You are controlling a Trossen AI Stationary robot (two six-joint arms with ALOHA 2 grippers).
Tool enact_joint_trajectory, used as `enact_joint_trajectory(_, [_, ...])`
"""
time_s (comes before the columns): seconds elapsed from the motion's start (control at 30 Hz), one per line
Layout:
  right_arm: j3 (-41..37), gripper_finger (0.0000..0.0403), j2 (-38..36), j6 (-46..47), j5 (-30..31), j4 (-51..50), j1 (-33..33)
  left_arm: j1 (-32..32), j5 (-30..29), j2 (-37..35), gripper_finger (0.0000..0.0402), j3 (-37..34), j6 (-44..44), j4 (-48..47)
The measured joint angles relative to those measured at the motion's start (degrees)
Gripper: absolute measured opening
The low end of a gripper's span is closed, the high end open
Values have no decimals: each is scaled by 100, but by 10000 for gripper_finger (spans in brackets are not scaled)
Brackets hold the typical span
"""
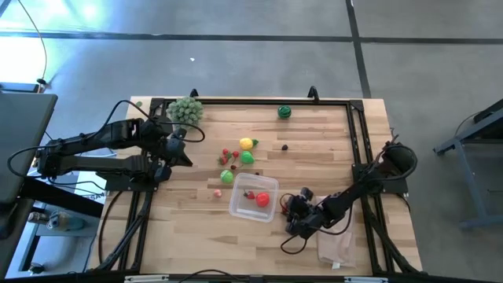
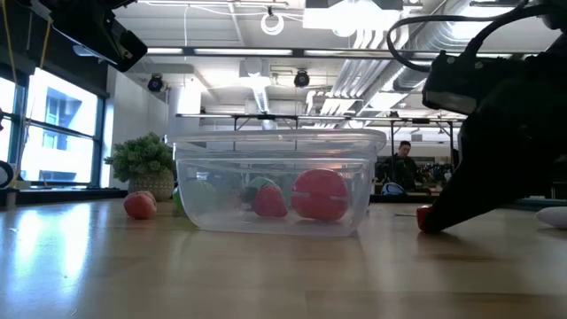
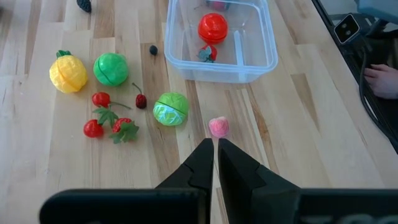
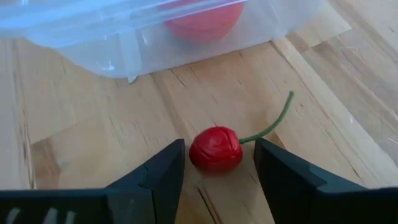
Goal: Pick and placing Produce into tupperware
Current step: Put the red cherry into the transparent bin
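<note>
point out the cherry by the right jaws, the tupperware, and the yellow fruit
cherry (image 4: 216, 148), right wrist view, on its red body between the jaws.
tupperware (image 3: 255, 59), left wrist view, on its clear rim near a corner.
yellow fruit (image 3: 68, 73), left wrist view, middle of its yellow body.

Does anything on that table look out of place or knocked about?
One cherry lies on the wood just outside the tupperware, between the right gripper's open fingers. Nothing looks spilled or broken; the other produce simply sits loose on the table.
</note>
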Motion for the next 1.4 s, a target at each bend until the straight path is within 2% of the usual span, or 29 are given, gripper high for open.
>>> enact_joint_trajectory(0.4, [17, 184, -4, -46, -101, -16, -59, -1, 0, 0, 14, 0, -1, -1])
enact_joint_trajectory(0.8, [20, 134, -4, -44, -61, -217, -61, 0, 0, 0, 14, 0, 0, 1])
enact_joint_trajectory(1.4, [15, 96, -2, -145, 22, -285, -59, 0, 0, -1, 14, 0, 0, -1])
